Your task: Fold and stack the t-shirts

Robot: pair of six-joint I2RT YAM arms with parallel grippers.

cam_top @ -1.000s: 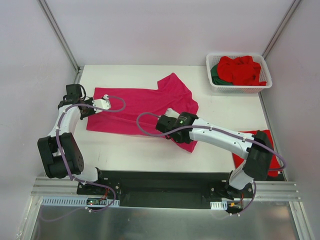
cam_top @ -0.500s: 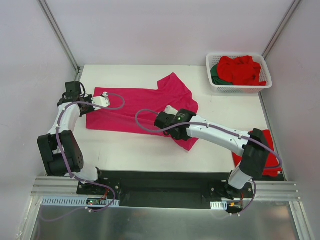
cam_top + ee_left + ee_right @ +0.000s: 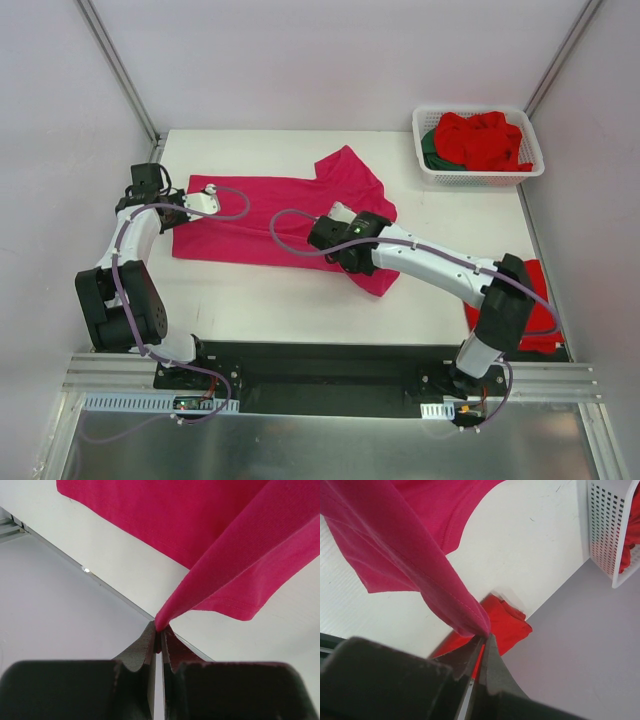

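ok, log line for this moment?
step: folding pink t-shirt | left gripper: jaws shut on edge | right gripper: jaws shut on edge | red t-shirt: table right | basket: red shirts, green shirt

White matte table (image 3: 280, 300). Carries a magenta-pink t-shirt (image 3: 265, 215) spread over the stretch between the left gripper (image 3: 159, 636) and the right gripper (image 3: 484, 640), most of the cloth flat on the surface, one edge lifted off it at each gripper. Beyond the right gripper and well to its right, in the far corner, a white slotted basket (image 3: 478, 178). Nearer than the right gripper and to its right, at the table's edge, a red t-shirt (image 3: 502, 620), apart from the pink one.
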